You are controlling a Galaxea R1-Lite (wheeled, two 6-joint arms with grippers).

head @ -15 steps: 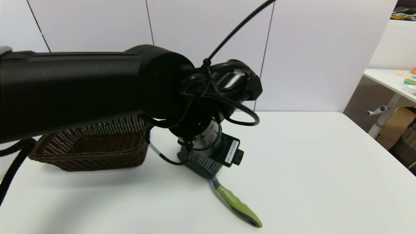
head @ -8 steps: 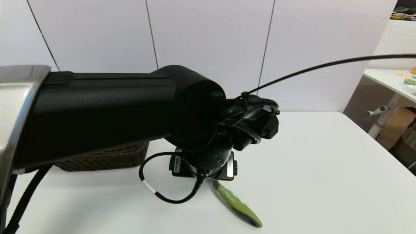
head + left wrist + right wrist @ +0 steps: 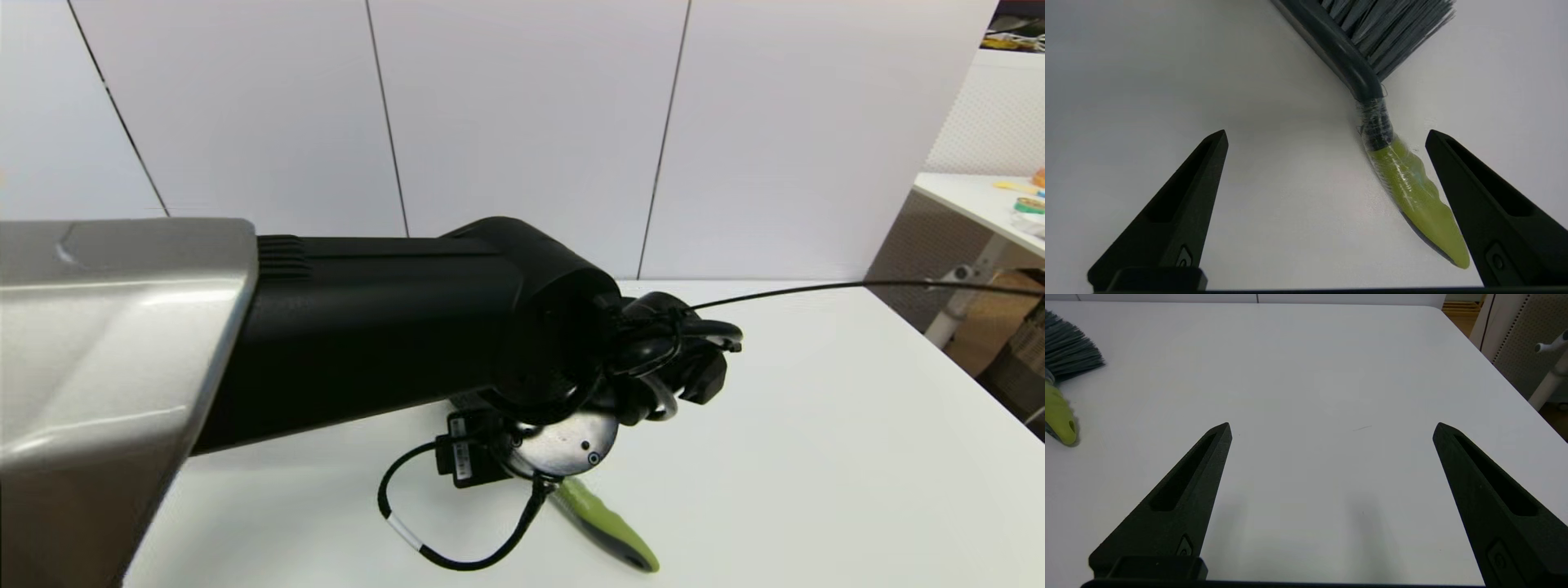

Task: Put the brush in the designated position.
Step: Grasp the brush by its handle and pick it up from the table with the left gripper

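Observation:
The brush (image 3: 1404, 179) lies flat on the white table, its dark grey bristles (image 3: 1388, 28) at one end and its olive-green handle (image 3: 608, 527) pointing toward the table's front edge. My left arm reaches over it in the head view and hides the brush head there. The left gripper (image 3: 1327, 136) hangs open just above the table, and the handle lies between its fingers, close to one fingertip (image 3: 1447, 151) without touching it. My right gripper (image 3: 1331, 426) stays open over bare table, with the brush (image 3: 1059, 412) off to its side.
The bulk of my left arm (image 3: 367, 335) fills the left half of the head view and hides what stands behind it. The table's right edge (image 3: 947, 359) drops off toward another desk (image 3: 988, 204) at far right.
My left arm has swung lower and further right over the brush, now covering the brush head. The wicker basket seen earlier at the left is now hidden behind the arm. The brush has not moved.

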